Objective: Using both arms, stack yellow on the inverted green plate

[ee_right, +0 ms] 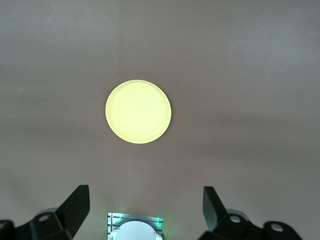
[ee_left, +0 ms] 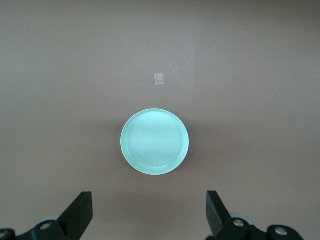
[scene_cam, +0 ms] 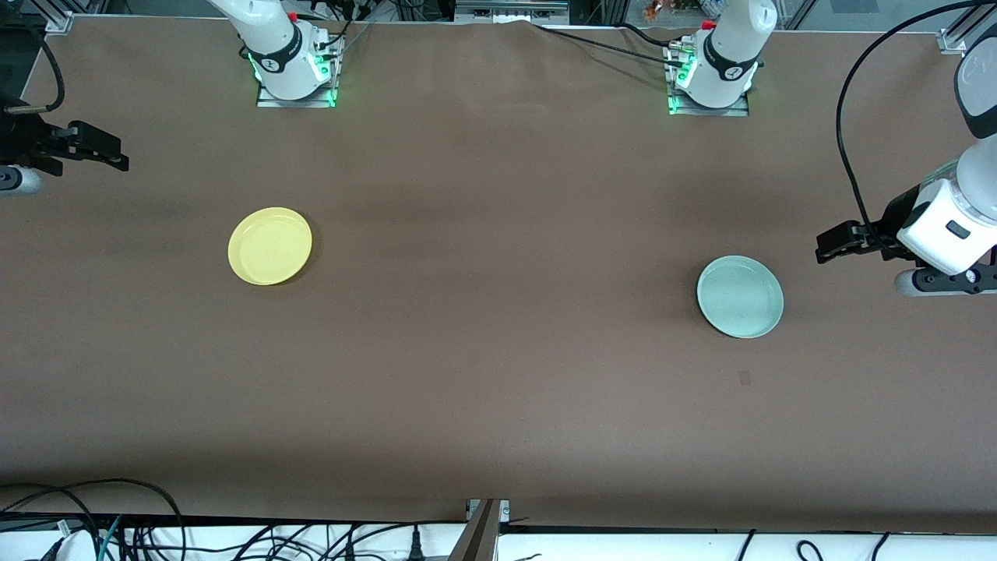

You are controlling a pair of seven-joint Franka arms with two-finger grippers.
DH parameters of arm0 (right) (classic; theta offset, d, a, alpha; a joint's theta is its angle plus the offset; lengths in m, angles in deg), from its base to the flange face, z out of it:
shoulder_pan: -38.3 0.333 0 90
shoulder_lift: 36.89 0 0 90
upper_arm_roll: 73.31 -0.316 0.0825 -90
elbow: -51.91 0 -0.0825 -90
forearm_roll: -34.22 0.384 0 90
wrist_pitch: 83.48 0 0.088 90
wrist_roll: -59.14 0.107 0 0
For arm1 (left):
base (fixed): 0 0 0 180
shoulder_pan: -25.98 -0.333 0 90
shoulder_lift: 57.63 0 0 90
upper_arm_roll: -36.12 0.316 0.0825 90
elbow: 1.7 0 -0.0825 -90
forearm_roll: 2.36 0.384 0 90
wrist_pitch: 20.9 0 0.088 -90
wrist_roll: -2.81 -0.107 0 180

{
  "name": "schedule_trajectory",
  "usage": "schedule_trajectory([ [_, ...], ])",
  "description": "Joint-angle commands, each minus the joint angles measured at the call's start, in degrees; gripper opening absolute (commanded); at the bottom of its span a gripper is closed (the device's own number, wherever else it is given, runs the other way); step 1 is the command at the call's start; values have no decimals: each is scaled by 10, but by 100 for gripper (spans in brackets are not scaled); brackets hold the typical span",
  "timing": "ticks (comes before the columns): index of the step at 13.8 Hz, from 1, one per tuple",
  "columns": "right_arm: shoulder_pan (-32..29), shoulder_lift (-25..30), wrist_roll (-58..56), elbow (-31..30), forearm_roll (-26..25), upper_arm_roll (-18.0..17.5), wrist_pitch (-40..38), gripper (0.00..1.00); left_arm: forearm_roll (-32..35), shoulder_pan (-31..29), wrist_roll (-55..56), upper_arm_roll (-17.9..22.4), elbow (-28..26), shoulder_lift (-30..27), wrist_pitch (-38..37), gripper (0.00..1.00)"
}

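Lying apart: yellow plate, green plate.

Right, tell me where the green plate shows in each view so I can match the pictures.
Front view: the green plate lies on the brown table toward the left arm's end, beside the left gripper.
Left wrist view: the plate sits mid-picture, ahead of the open fingers.
Right wrist view: not in it.
Shared landmark: the small tape patch near the plate, seen in the front and left wrist views.
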Motion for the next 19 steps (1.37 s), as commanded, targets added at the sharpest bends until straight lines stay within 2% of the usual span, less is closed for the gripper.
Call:
schedule_trajectory([
  [1, -10, -6, 2, 14, 9, -8, -10, 100, -11, -2, -10, 2, 12, 5, -5, 100],
  [19, -10, -6, 2, 14, 9, -8, -10, 100, -10, -2, -9, 2, 12, 6, -5, 100],
])
